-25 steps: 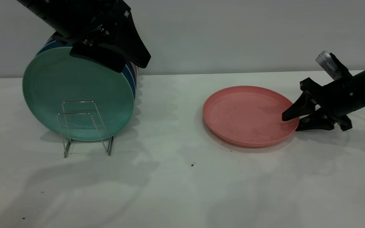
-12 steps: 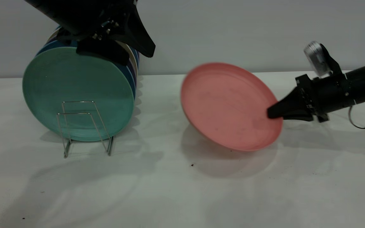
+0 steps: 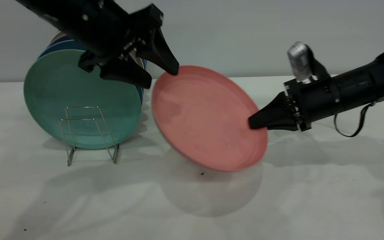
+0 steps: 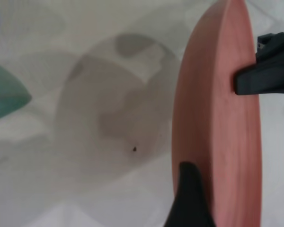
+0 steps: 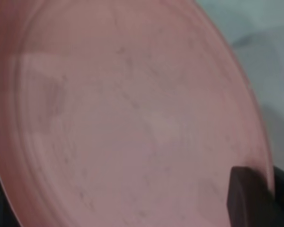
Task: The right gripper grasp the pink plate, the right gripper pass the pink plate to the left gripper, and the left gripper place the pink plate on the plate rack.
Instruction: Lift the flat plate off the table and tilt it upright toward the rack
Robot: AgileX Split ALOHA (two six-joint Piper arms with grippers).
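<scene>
In the exterior view the right gripper pinches the right rim of the pink plate, holding it tilted on edge above the table; the left gripper hangs at the plate's upper left rim with its fingers spread, one tip over the rim, the other beside it; just behind stand the teal-green plate and other plates in the plate rack, close to the pink plate's left edge.

In the left wrist view the pink plate appears edge-on; one dark finger of the left gripper lies against its back, and the right gripper clamps the far rim; a teal edge shows aside.

In the right wrist view the pink plate fills the frame; a finger presses on its rim.
</scene>
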